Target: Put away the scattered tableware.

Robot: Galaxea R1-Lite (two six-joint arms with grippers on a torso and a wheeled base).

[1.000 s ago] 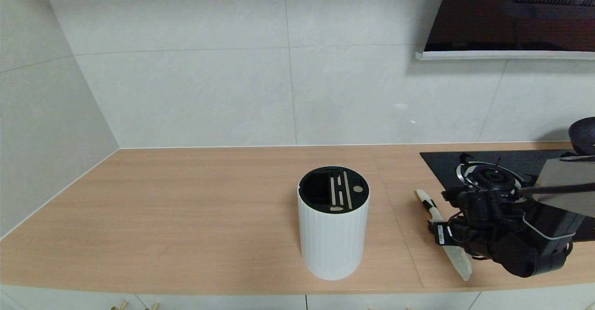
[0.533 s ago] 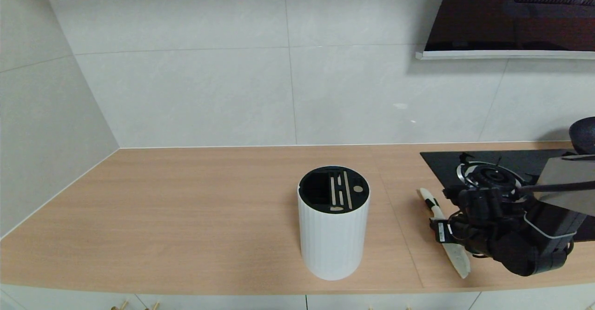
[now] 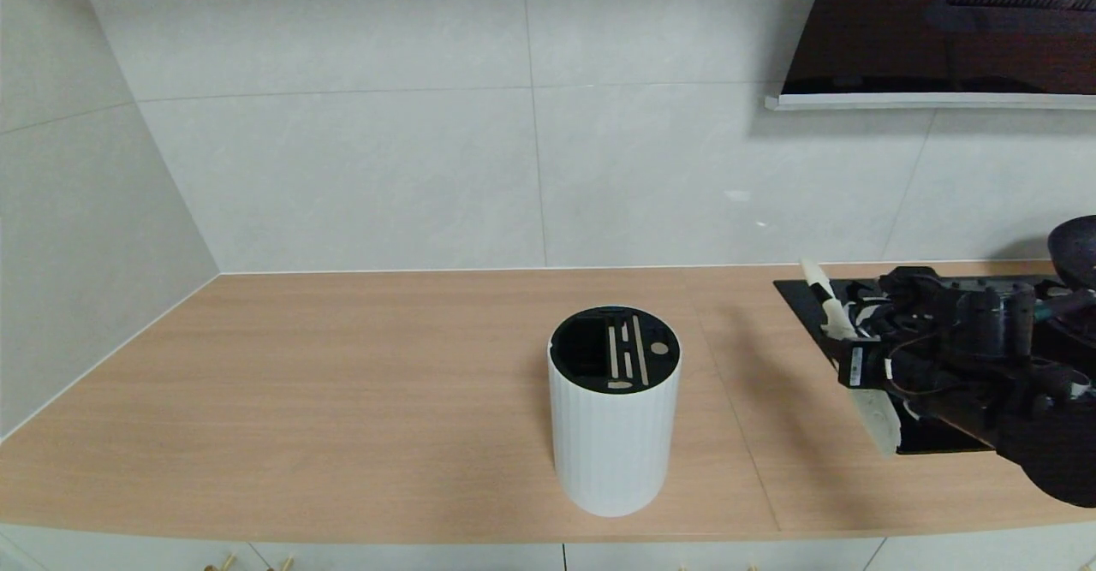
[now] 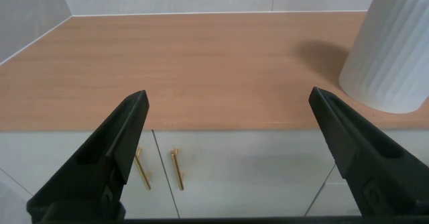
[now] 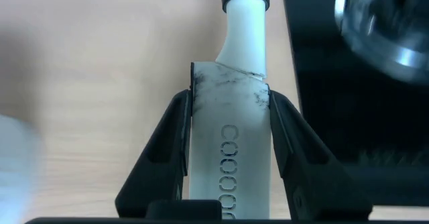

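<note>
The right end effector [image 3: 859,364] is hanging at the right of the bench [image 3: 342,383], over the left edge of the black cooktop [image 3: 801,295]. It is pinching a white knife [image 3: 880,419] across the flat of its blade. In the right wrist view the two dark fingers [image 5: 175,150] are pressing against both edges of the pale, marbled blade [image 5: 230,117], and the end effector [image 5: 230,184] is covering the rest of the blade, so the tip is hidden there. The handle, white with a black band, is pointing away toward the far wall, and its end is cut off in that view. In the head view the blade is pointing toward the near edge. How high it is hanging above the bench is hard to judge. A round metal burner [image 5: 385,29] is showing blurred beside the knife.

The white ribbed holder [image 3: 612,434] with a black slotted top is standing upright near the middle of the bench, well apart from the knife and to its left. Its top is cut off in the left wrist view [image 4: 392,49].

The left end effector [image 4: 228,102] is hovering by the near edge of the bench [image 4: 201,63] with its fingers spread wide and nothing between them. Gold cabinet handles [image 4: 177,170] are showing below it.

A dark rounded thing [image 3: 1075,250] is sitting at the far right, cut off by the edge.
</note>
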